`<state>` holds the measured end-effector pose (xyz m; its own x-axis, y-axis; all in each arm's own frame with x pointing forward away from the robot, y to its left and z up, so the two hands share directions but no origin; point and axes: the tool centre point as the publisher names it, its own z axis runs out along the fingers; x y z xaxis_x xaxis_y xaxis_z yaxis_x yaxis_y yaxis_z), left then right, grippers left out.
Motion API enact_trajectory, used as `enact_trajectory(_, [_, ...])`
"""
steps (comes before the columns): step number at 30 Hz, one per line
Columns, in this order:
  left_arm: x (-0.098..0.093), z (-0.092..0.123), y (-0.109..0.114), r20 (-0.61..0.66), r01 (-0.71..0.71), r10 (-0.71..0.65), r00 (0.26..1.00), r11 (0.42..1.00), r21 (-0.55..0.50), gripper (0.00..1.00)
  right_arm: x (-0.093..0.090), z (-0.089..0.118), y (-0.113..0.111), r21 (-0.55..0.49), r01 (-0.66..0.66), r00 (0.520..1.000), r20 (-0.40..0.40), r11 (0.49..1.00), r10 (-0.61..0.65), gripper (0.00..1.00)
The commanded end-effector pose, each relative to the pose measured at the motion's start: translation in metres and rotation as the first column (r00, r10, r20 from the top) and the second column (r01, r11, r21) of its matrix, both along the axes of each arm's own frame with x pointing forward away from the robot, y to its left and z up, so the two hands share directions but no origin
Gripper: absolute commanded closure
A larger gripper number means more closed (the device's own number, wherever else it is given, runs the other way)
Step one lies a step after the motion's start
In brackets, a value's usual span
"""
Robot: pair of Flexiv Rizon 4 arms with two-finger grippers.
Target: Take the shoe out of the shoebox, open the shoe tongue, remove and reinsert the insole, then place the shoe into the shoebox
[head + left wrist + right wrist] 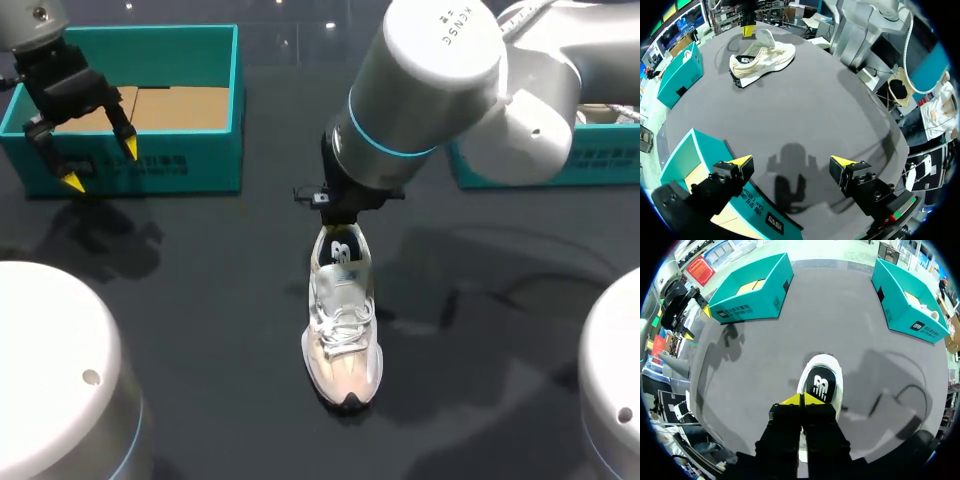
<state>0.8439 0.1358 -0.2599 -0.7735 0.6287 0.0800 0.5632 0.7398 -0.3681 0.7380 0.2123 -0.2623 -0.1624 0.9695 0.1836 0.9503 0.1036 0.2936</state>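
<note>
Now, left gripper (101, 166): fingers spread, upper left, above teal shoebox (190, 150) front wall.
right gripper (802, 400): tips pressed together over sneaker (343, 330) heel, centre.

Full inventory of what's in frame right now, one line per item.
shoe: 2, one white and cream, mid-table, toe toward the robot, another whitish one in the right box
insole: 1, black, inside the shoe
box: 2, teal, one at the table's far left, one at far right
table: 1, dark grey, under everything
left tool: 1, yellow tips, open, above the left box's near wall
right tool: 1, yellow tips, shut, at the shoe's heel end
</note>
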Motion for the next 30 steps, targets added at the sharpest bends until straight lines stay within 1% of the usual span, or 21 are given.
enact_trajectory(1, [0.0,0.0,0.0,0.0,0.001,-0.001,1.0,1.0,0.003,0.0,0.006,-0.013,0.011,-0.045,0.037,0.999,-0.015,0.998,-0.037,1.0])
enact_trajectory(2, [0.0,0.0,0.0,0.0,0.001,-0.001,1.0,1.0,0.003,0.0,0.007,-0.018,0.014,-0.098,0.06,0.998,-0.018,0.993,-0.062,1.0])
enact_trajectory(4, [0.0,0.0,0.0,0.0,0.001,-0.001,1.0,1.0,0.003,0.0,0.008,-0.028,0.014,-0.125,0.079,0.997,-0.009,0.989,-0.081,1.0])
enact_trajectory(5, [0.0,0.0,0.0,0.0,0.001,-0.001,1.0,1.0,0.003,0.0,0.009,-0.035,0.014,-0.186,0.107,0.994,-0.008,0.977,-0.111,1.0])
enact_trajectory(6, [0.0,0.0,0.0,0.0,0.001,-0.001,1.0,1.0,0.003,0.0,0.01,-0.042,0.011,-0.203,0.148,0.988,-0.016,0.968,-0.154,1.0])
enact_trajectory(7, [0.0,0.0,0.0,0.0,0.001,-0.001,1.0,1.0,0.003,0.0,0.01,-0.047,0.007,-0.206,0.171,0.984,-0.007,0.964,-0.176,1.0])
enact_trajectory(17, [0.0,0.0,0.0,0.0,0.001,-0.001,1.0,1.0,0.003,0.0,0.01,-0.047,0.007,-0.206,0.171,0.984,-0.007,0.964,-0.176,1.0])
enact_trajectory(19, [0.0,0.0,0.0,0.0,0.001,-0.001,1.0,1.0,0.003,0.0,0.015,-0.056,0.009,-0.261,0.173,0.983,-0.017,0.95,-0.184,1.0])
enact_trajectory(21, [0.0,0.0,0.0,0.0,0.001,-0.001,1.0,1.0,0.003,0.0,0.017,-0.065,0.007,-0.251,0.153,0.987,-0.009,0.956,-0.16,1.0])
enact_trajectory(25, [0.0,0.0,0.0,0.0,0.001,-0.001,1.0,1.0,0.003,0.0,0.02,-0.078,0.004,-0.302,0.163,0.985,0.004,0.939,-0.17,1.0])
enact_trajectory(30, [0.0,0.0,0.0,0.0,0.001,-0.001,1.0,1.0,0.003,0.0,0.022,-0.088,-0.001,-0.355,0.174,0.985,0.044,0.918,-0.17,1.0])
